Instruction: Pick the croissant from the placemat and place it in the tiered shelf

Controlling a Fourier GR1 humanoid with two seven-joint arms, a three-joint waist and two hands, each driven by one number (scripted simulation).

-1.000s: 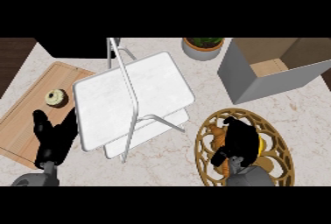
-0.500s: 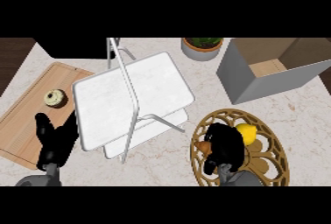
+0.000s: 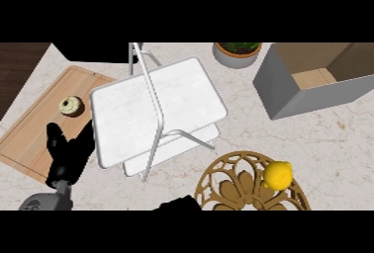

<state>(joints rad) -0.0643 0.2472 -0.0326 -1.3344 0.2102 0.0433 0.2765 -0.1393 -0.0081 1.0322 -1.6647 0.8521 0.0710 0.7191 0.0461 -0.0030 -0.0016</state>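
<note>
Now: left hand [image 3: 67,157] open, fingers up, nothing held, over wooden board [image 3: 36,129]. Right hand [image 3: 177,203] mostly cut off, fingers' state unclear. Lemon [image 3: 277,175] on placemat [image 3: 226,184], tiered shelf [image 3: 157,111] alongside.

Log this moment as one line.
left hand: open, over wooden board | right hand: at lower edge | yellow rounded item: on gold wire placemat | white tiered shelf: top tier bare

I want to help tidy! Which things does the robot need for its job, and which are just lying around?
For the job: tiered shelf, placemat, right hand. No croissant shows.
Just lying about: yellow fruit, cupcake, wooden board, plant pot, grey box, resting left hand.
</note>
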